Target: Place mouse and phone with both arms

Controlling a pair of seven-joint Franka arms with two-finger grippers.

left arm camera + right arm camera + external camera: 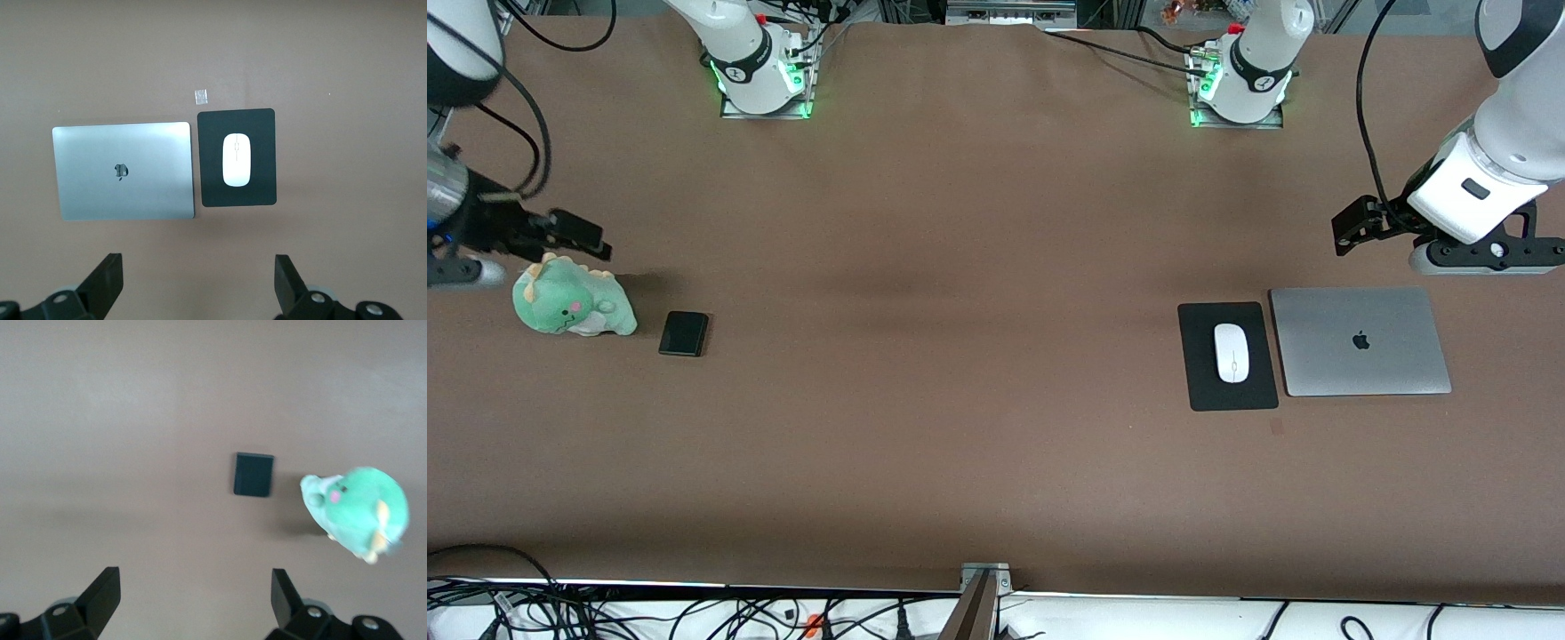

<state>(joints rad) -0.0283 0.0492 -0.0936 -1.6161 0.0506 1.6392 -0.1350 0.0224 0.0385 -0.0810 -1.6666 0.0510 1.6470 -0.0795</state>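
A brown surface (pixel 960 267) is seen, covered edge to edge w/ matte sheeting. Toward the right arm's end, a green plush dino (pixel 573 306) is set directly on it, w/ the phone (pixel 684 333) laid flat just beside it, apart. Toward the left arm's end, a black mouse pad (pixel 1227 356) is laid flat, carrying the mouse (pixel 1232 352); a closed silver laptop (pixel 1359 341) is placed just beside the pad. A small tape scrap (pixel 201 97) is stuck near the pad.
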